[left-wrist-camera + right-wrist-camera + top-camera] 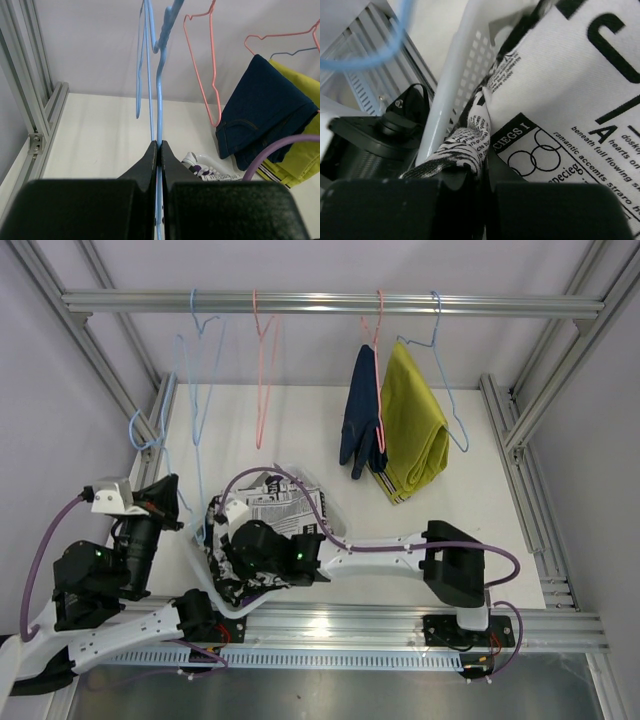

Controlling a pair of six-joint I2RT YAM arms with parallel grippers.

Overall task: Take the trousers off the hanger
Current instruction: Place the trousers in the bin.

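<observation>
An aluminium rail (320, 303) spans the back of the table (300, 430). A bare pink wire hanger (264, 370) dangles from it. Further right, the navy trousers (357, 425) and the mustard trousers (415, 430) are draped folded over their own hangers, touching each other. At the near left, a white perforated plastic basket (462, 85) holds the white printed trousers (570, 100), crumpled soft cloth covered in black lettering. The basket wall rises just beside the right tool (484, 172).

The right arm stretches leftward from its base, low over the near edge of the table. Its tool is clenched on a fold of the white printed trousers. The left arm angles toward the rail, and the left tool (159, 150) is pinched tight on the thin light blue wire hanger (159, 100), which runs upright between its fingers.
</observation>
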